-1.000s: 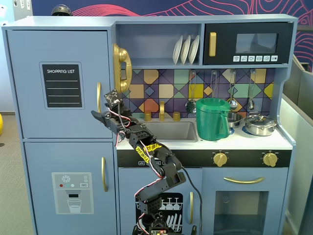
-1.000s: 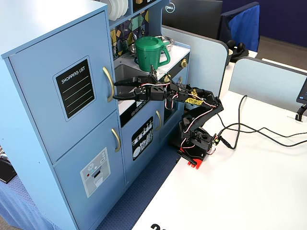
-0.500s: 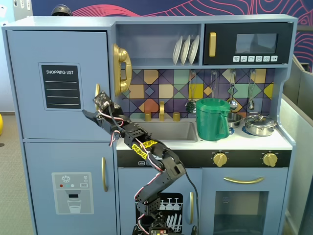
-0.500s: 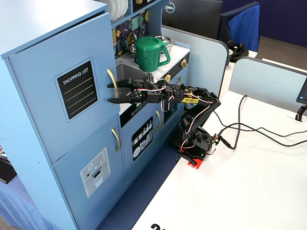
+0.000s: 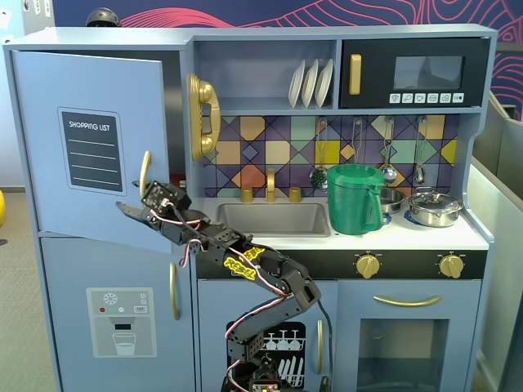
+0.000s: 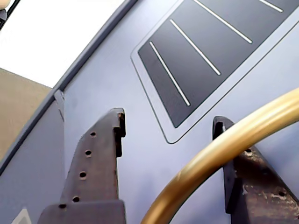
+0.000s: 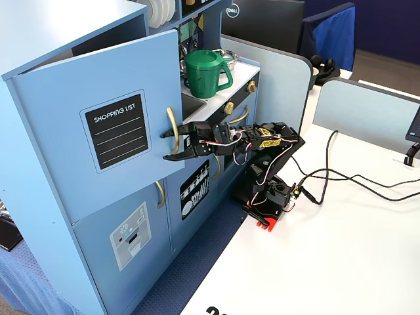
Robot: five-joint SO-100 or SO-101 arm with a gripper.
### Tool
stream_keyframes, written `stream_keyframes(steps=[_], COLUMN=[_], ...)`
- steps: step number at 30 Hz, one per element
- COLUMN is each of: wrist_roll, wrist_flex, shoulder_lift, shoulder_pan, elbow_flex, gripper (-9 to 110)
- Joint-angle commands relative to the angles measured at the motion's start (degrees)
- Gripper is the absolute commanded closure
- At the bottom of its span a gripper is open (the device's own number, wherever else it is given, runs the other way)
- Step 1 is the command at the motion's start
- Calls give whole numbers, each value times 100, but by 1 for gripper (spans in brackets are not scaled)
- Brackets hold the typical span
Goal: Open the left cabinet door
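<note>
Gripper (image 7: 169,146), fingers spread, hooks behind the handle (image 7: 172,130) to swing the partly open door (image 7: 98,125) outward.

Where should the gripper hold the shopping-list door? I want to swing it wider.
By the gold handle, at its bowed middle, from the front. It is a thin vertical bar that arches off the door, leaving a gap for one finger behind it. The gripper is open around it.

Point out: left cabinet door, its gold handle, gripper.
left cabinet door (image 5: 90,90), a fixed view, bare blue panel above the chalkboard.
gold handle (image 7: 172,128), a fixed view, mid-curve of the bar.
gripper (image 6: 170,135), wrist view, midway between the fingertips; handle crosses one finger.
</note>
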Motion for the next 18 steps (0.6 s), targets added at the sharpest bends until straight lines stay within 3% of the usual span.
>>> stream_keyframes(steps=[1, 18], wrist_roll=[88, 1063], wrist_flex=[-132, 1617], shoulder_lift=[606, 4509], shoulder_pan=[9, 2109], elbow_flex=[290, 1881], gripper=[86, 87])
